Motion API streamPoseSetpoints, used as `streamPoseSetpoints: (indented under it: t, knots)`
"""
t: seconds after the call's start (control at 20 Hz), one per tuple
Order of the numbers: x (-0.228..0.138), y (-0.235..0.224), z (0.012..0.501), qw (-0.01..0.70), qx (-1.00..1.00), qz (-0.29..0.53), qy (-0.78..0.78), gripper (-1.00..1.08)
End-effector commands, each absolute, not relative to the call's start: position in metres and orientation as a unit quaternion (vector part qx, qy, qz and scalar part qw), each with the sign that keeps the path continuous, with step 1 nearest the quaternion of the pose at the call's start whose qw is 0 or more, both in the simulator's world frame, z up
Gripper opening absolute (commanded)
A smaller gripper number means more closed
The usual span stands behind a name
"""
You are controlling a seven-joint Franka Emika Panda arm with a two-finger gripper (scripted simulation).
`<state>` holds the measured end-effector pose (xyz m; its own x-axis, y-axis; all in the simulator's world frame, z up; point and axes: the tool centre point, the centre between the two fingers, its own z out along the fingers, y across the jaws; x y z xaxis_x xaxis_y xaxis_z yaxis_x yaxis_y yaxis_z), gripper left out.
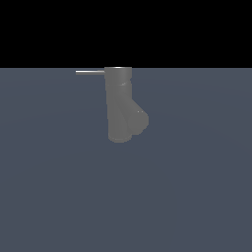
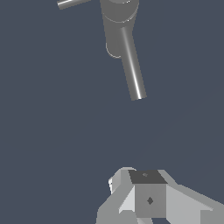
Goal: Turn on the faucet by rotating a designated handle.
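The faucet (image 1: 119,103) is a dull grey upright cylinder with a stubby branch spout (image 1: 139,120) angling off toward the exterior view's right. Its handle (image 1: 90,72), a thin light-grey rod, sticks out from the top rim toward the exterior view's left. The wrist view shows the faucet (image 2: 117,26) from above. A slim shiny rod (image 2: 133,70) reaches from its top toward the gripper, and another rod end (image 2: 72,3) shows at the picture's edge. I cannot tell which of these rods is the handle. My gripper (image 2: 148,192) shows only as grey blocks, apart from the faucet, and its jaws are not readable.
A flat blue-grey floor (image 1: 187,187) surrounds the faucet, under a black background. The arm does not appear in the exterior view.
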<state>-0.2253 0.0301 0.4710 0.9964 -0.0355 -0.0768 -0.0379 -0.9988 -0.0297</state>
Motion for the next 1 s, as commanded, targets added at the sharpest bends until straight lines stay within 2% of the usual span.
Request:
streamPoseSetpoints:
  t: [0.0, 0.95]
  knots:
    - [-0.215, 0.032, 0.470, 0.018, -0.998, 0.038, 0.037, -1.00]
    - [-0.096, 0.064, 0.440, 0.031, -0.967, 0.041, 0.249, -1.00]
